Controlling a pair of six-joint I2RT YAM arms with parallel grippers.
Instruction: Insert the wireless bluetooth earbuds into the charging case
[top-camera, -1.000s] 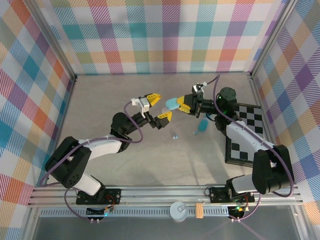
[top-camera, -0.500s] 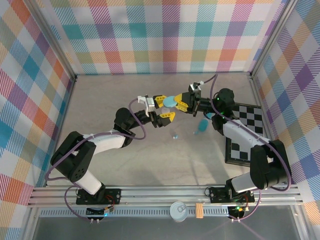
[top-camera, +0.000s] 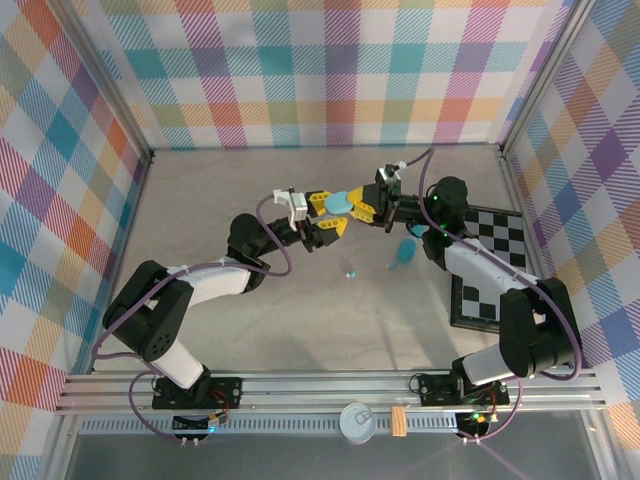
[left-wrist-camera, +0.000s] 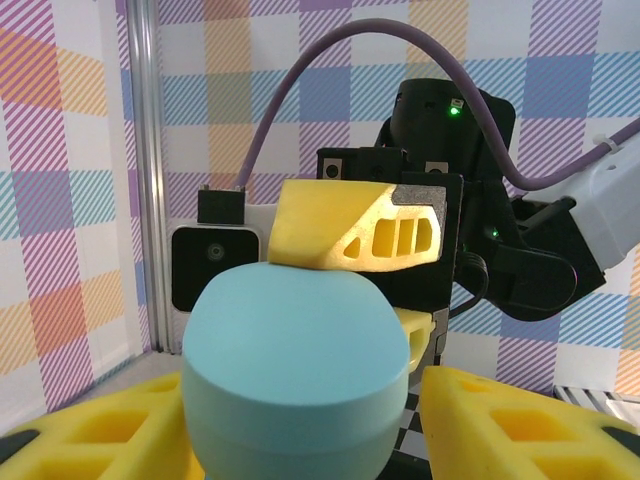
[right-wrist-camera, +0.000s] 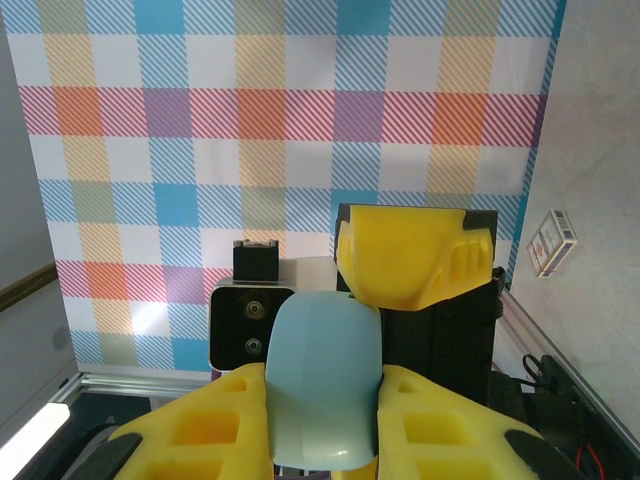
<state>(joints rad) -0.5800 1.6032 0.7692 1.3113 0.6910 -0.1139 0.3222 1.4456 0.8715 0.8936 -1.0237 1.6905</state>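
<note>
While right end effector (top-camera: 359, 207) pinches case (top-camera: 342, 202); left end effector (top-camera: 329, 214) straddles it

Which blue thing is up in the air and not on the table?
The rounded teal case, pinched in the right end effector. The longer teal piece and the tiny teal bud both lie on the table.

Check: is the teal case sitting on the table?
No, the right gripper holds the teal case up off the table.
</note>
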